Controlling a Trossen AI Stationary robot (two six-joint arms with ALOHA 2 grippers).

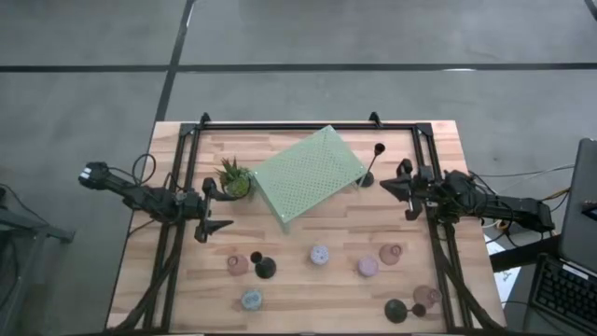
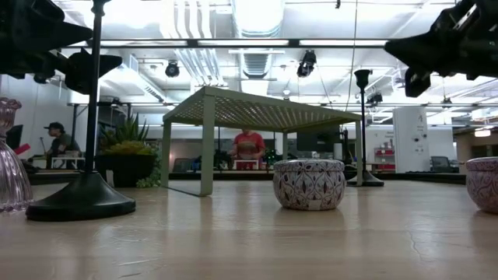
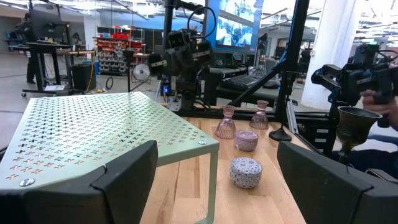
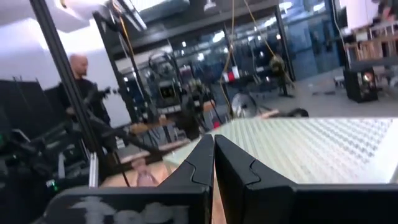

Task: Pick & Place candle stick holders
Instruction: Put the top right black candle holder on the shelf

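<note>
Candle stick holders [image 1: 319, 255] scattered along the near half of the table [image 1: 438, 149] in front of the pale green perforated stand [image 1: 308, 175], one slim black stick [image 1: 371, 166] upright just beside its right end; left gripper [image 1: 216, 207] spread wide and empty near the potted plant [image 1: 235, 177], right gripper [image 1: 392, 187] clenched on nothing.

3 black stick holders [image 1: 266, 269], 3 pink glass cups [image 1: 238, 264], 3 pucks [image 1: 319, 255], 1 plant [image 1: 234, 177], 1 stand [image 1: 308, 175].
</note>
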